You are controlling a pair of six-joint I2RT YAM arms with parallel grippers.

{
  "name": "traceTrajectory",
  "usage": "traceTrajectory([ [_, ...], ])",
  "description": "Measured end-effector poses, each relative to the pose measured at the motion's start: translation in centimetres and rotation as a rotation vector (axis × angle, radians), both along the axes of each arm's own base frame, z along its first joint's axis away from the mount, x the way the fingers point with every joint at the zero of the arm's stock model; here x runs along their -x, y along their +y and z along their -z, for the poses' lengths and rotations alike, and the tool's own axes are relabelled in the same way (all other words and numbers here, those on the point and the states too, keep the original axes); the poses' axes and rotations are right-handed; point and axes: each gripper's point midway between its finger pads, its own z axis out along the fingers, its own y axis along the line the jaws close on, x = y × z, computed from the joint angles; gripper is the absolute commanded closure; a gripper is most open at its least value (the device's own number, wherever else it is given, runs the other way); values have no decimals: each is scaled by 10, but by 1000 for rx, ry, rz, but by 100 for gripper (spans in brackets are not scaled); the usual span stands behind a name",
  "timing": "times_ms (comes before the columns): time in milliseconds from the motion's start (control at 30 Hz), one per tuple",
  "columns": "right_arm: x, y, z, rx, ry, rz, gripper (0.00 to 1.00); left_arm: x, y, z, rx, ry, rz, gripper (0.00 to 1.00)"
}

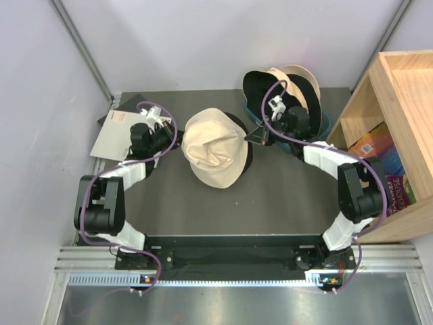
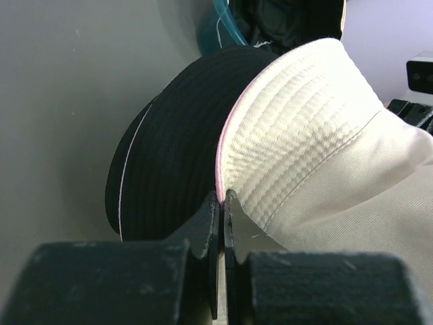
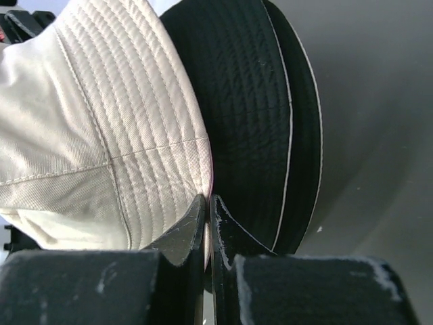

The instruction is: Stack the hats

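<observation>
A cream hat [image 1: 215, 150] with a thin pink edge is held up above the middle of the table, with a black hat showing beneath it. My left gripper [image 1: 177, 139] is shut on the cream hat's left brim, and my right gripper [image 1: 254, 135] is shut on its right brim. The left wrist view has the gripper [image 2: 222, 196] pinching the pink edge, cream hat [image 2: 318, 135] to the right, black hat [image 2: 169, 156] to the left. Mirrored in the right wrist view, the gripper [image 3: 208, 200] nips the cream hat [image 3: 122, 115] beside the black hat [image 3: 250, 115]. More hats [image 1: 284, 84], black and beige, sit behind.
The hats at the back rest in a teal tub [image 1: 325, 126] just behind my right arm. A wooden shelf [image 1: 399, 74] with books stands at the right edge. A white sheet [image 1: 116, 141] lies at the left, by the wall.
</observation>
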Motion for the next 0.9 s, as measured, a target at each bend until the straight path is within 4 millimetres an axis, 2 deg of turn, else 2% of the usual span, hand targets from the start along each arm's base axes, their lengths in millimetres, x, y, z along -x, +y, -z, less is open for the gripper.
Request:
traceTrajectory([
  [200,-10,-8,11,29,-1,42,100,-19,-7,-1,-21,-13,16,100],
  [267,-15,-17,23,74,11,82,100,-28,-6,5,-52,-4,-2,100],
  [367,-20,-41,57,162,86,164,100,-39,-4,25,-113,49,-25,100],
  [500,-8,-59,87,235,166,206,100,-49,-12,38,-176,78,-13,100],
  [633,15,-66,97,269,217,207,100,-54,-20,36,-211,60,9,100],
  [733,20,-73,79,268,202,225,74,-55,-19,34,-225,48,16,100],
  [767,20,-75,67,261,180,232,56,-55,-19,34,-229,46,19,100],
  [867,18,-84,29,232,105,265,35,-54,-20,35,-235,44,26,100],
  [900,15,-86,12,214,65,273,32,-53,-20,35,-235,44,28,100],
])
